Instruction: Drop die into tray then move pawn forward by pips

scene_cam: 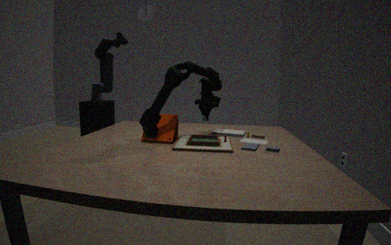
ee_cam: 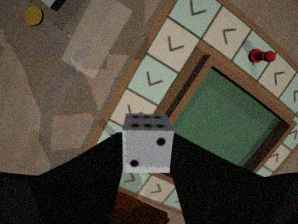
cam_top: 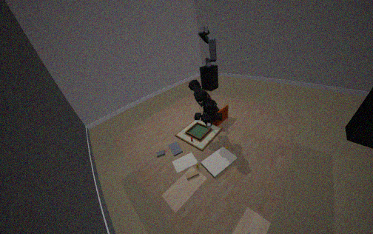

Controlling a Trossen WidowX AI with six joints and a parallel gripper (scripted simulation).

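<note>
Wood-grained tabletop lies beneath the claw's cubic die.

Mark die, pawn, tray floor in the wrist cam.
Die (ee_cam: 147, 151): wrist view, on the face with two pips.
Red pawn (ee_cam: 262, 56): wrist view, on its body, between base and head.
Tray floor (ee_cam: 220, 117): wrist view, on the green surface inside the wooden rim.

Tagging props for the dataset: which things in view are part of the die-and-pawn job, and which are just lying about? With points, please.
Job:
- white die with black pips (ee_cam: 147, 151)
- square board with arrowed squares (cam_top: 202, 145) (scene_cam: 202, 147) (ee_cam: 174, 46)
- green-floored square tray (cam_top: 199, 131) (ee_cam: 220, 112)
- red pawn (cam_top: 192, 139) (ee_cam: 262, 56)

Lying about:
- white rectangular sheet (cam_top: 184, 162)
- flat blue-grey rectangle (cam_top: 175, 149) (scene_cam: 250, 146)
- small dark block (cam_top: 160, 153) (scene_cam: 272, 149)
</note>
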